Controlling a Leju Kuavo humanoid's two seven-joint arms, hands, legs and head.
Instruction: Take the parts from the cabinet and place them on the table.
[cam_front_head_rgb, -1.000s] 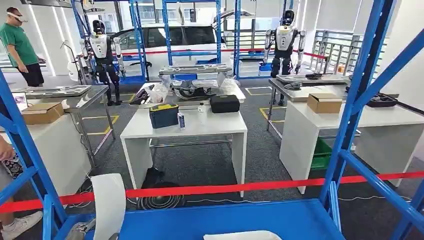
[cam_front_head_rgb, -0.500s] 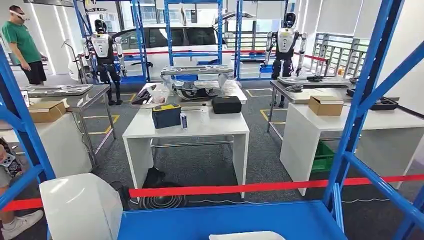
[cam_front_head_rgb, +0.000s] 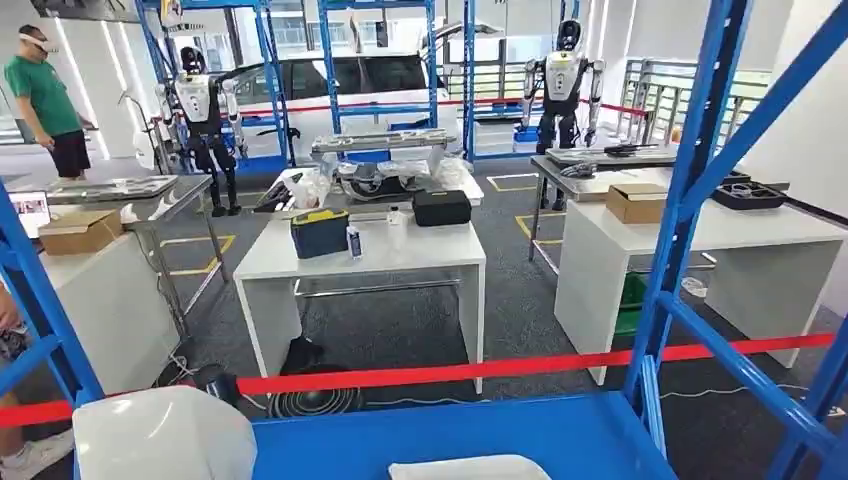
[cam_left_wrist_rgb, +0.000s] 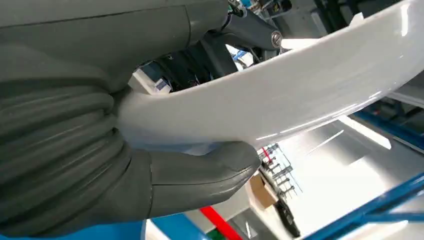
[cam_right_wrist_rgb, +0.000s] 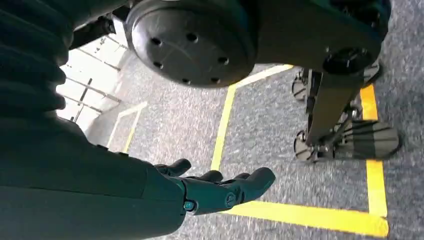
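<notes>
Fingers and thumb of my left hand (cam_left_wrist_rgb: 100, 165) clamp a glossy white curved panel (cam_left_wrist_rgb: 280, 95), which sits at the lower left of my head view over the blue cabinet shelf (cam_front_head_rgb: 450, 435). A second white part (cam_front_head_rgb: 470, 468) lies on that shelf. My right hand (cam_right_wrist_rgb: 220, 190) hangs released above the grey floor, fingers apart, holding nothing. Beyond the red tape (cam_front_head_rgb: 430, 375) a white table (cam_front_head_rgb: 400, 255) carries a dark toolbox (cam_front_head_rgb: 320, 232).

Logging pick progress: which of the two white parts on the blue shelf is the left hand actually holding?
The white part at the shelf's left corner; the left hand grips it. The other white part lies untouched mid-shelf.
</notes>
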